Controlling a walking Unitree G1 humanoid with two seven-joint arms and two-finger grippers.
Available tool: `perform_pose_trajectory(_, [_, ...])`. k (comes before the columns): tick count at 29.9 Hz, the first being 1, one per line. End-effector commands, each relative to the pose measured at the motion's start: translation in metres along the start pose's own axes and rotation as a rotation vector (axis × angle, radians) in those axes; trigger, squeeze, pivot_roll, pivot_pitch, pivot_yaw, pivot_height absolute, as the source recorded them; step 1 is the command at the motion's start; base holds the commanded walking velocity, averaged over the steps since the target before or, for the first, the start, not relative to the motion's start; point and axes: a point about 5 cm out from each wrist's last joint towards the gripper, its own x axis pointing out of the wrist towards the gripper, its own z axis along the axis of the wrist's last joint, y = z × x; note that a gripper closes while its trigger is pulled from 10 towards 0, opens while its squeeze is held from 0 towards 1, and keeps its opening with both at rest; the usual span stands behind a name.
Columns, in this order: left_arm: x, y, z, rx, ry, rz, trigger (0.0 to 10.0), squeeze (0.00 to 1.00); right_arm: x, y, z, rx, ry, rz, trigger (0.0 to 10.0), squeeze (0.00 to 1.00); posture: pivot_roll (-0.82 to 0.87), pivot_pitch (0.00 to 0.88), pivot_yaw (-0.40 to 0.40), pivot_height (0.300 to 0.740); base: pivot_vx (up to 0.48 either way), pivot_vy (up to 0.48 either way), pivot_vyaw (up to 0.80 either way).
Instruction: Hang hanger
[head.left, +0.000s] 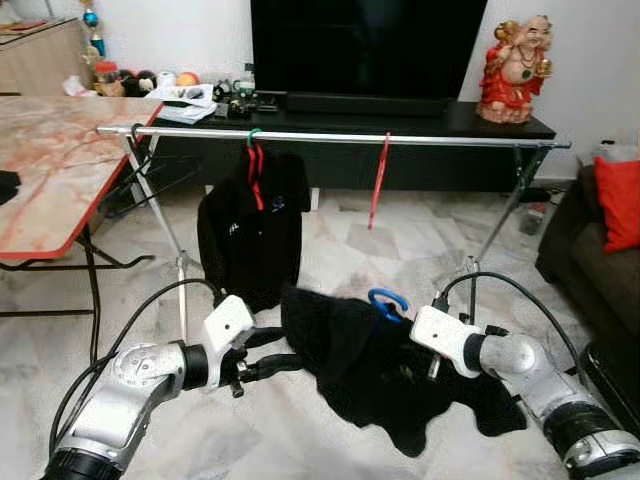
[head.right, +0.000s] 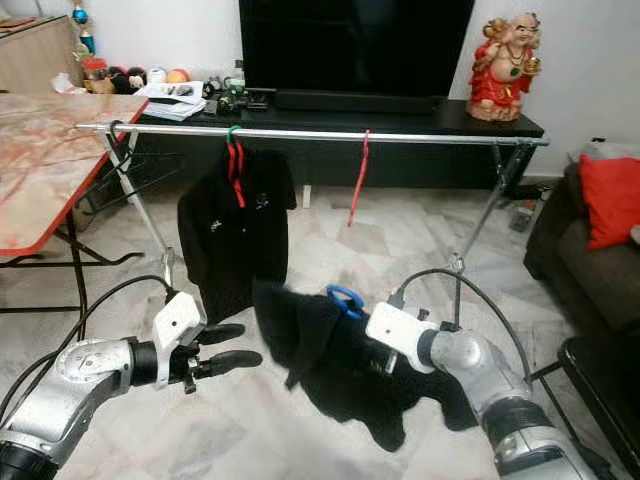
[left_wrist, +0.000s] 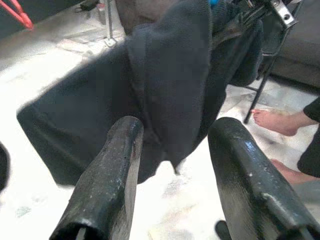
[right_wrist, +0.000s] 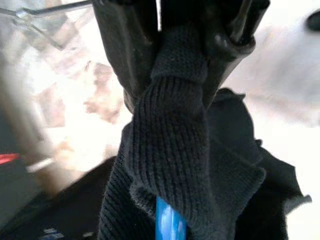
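Note:
A black knitted garment (head.left: 370, 370) on a blue hanger (head.left: 388, 303) hangs low over the floor in front of me. My right gripper (right_wrist: 180, 45) is shut on the garment's neck, and the blue hanger (right_wrist: 169, 222) pokes out below the pinched cloth. My left gripper (head.left: 285, 350) is open just left of the garment's edge, and the cloth (left_wrist: 170, 85) hangs beyond its fingertips. A silver rail (head.left: 330, 137) spans the room ahead. It carries a black shirt (head.left: 250, 230) on a red hanger and a bare red hanger (head.left: 378, 180).
A marble-topped table (head.left: 50, 170) stands at the left and a dark sofa with a red cushion (head.left: 620, 200) at the right. The rack's legs (head.left: 500, 230) splay onto the tiled floor. Behind the rail are a TV console (head.left: 400, 120) and a red statue (head.left: 515, 70). A person's bare foot (left_wrist: 277, 122) is nearby.

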Motion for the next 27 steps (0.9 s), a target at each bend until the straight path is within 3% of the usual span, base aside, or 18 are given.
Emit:
perform_pose_trajectory(1, [0.001, -0.006, 0.014, 0.021, -0.049, -0.088, 10.0, 1.00, -0.004, -0.001, 0.009, -0.043, -0.056, 0.092, 0.0, 0.00, 0.04, 0.000, -0.045, 0.740, 0.000, 0.000, 0.00])
perform_pose_trajectory(2, [0.001, -0.010, 0.018, 0.024, -0.055, -0.127, 10.0, 1.00, -0.005, 0.000, 0.010, -0.038, -0.065, 0.122, 0.0, 0.00, 0.04, 0.000, -0.046, 0.740, 0.000, 0.000, 0.00])
perform_pose_trajectory(3, [0.001, -0.012, 0.020, 0.031, -0.056, -0.158, 10.0, 0.80, -0.004, 0.002, 0.011, -0.032, -0.068, 0.154, 0.0, 0.00, 0.04, 0.000, -0.047, 0.740, 0.000, 0.000, 0.00])
perform_pose_trajectory(4, [0.002, -0.013, 0.021, 0.038, -0.057, -0.178, 10.0, 0.80, -0.004, 0.003, 0.011, -0.029, -0.070, 0.178, 0.0, 0.00, 0.04, 0.000, -0.047, 0.740, 0.000, 0.000, 0.00])
perform_pose_trajectory(5, [0.002, -0.015, 0.022, 0.047, -0.051, -0.203, 10.0, 0.00, -0.004, 0.005, 0.011, -0.051, -0.065, 0.207, 0.0, 0.00, 0.04, 0.000, -0.047, 0.740, 0.000, 0.000, 0.00])
perform_pose_trajectory(9, [-0.001, -0.017, 0.010, 0.096, 0.058, -0.305, 10.0, 0.00, 0.000, 0.009, 0.016, -0.082, -0.074, 0.264, 0.0, 0.00, 0.05, 0.000, -0.053, 0.740, 0.000, 0.000, 0.00])
perform_pose_trajectory(15, [-0.001, -0.014, 0.000, 0.118, 0.142, -0.306, 10.0, 0.00, 0.000, 0.009, 0.023, -0.097, -0.107, 0.312, 0.0, 0.00, 0.05, 0.000, -0.058, 0.740, 0.000, 0.000, 0.00])
perform_pose_trajectory(19, [0.007, -0.007, 0.001, 0.127, 0.121, -0.227, 10.0, 0.00, 0.000, 0.012, 0.029, -0.119, -0.140, 0.356, 0.0, 0.00, 0.04, 0.000, -0.059, 0.740, 0.000, 0.000, 0.00])
perform_pose_trajectory(27, [0.013, -0.013, 0.002, 0.118, 0.098, -0.285, 10.0, 0.00, 0.003, 0.015, 0.036, -0.136, -0.168, 0.377, 0.0, 0.00, 0.04, 0.000, -0.058, 0.740, 0.000, 0.000, 0.00])
